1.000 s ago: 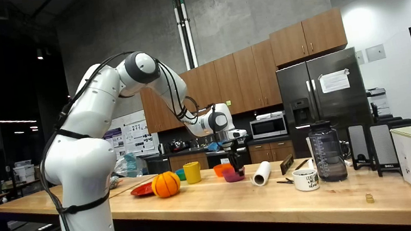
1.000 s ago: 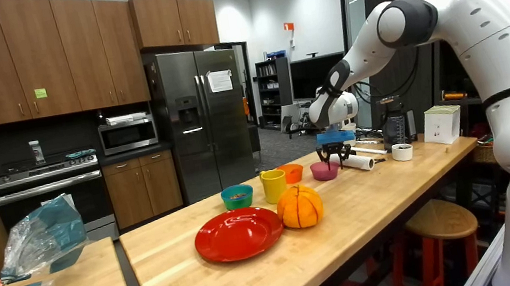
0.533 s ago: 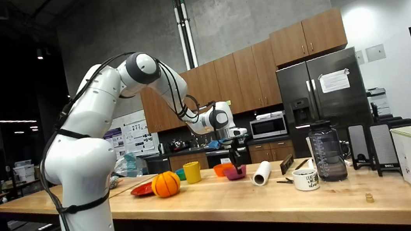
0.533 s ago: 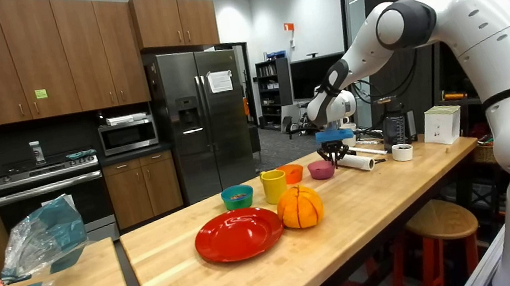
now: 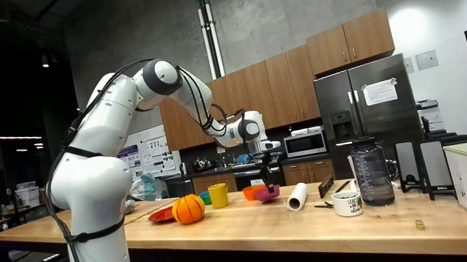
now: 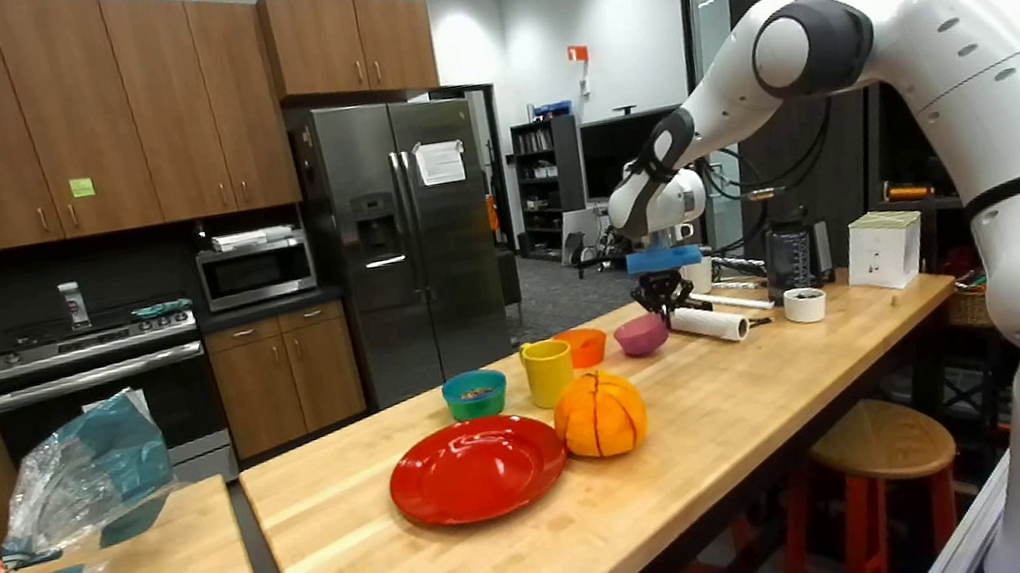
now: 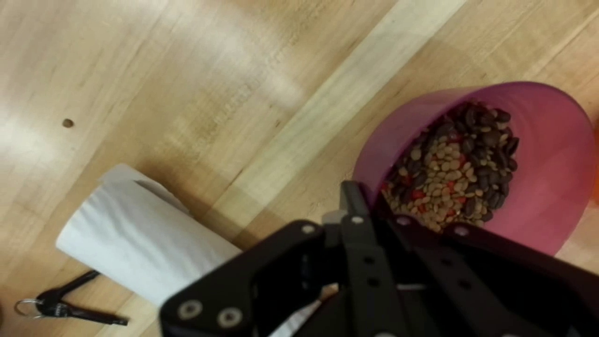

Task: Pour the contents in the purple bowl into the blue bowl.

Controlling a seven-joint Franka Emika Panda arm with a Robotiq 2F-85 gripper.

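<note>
The purple bowl [image 7: 557, 154] holds dark beans, tan lentils and small red bits in the wrist view. Its near wall is pinched between the fingertips of my gripper [image 7: 367, 201], one finger inside the rim and one outside. In both exterior views the purple bowl [image 6: 642, 336] [image 5: 267, 194] hangs tilted beneath the gripper [image 6: 666, 312], its underside seemingly just off the tabletop. The blue bowl [image 6: 476, 403], teal in colour, stands upright farther along the table with some small multicoloured pieces inside. In an exterior view the yellow mug partly hides the blue bowl [image 5: 205, 198].
Close beside the purple bowl is an orange bowl [image 6: 585, 348]. A yellow mug [image 6: 550, 377] stands between it and the blue bowl. A fabric pumpkin [image 6: 600, 417] and red plate [image 6: 474, 484] lie nearer. A paper roll [image 7: 145, 243] is beside the gripper.
The jaws have closed on the purple bowl's rim. Gripper and bowl have risen slightly, and the bowl has gone from level to tilted. Everything else stays put.
</note>
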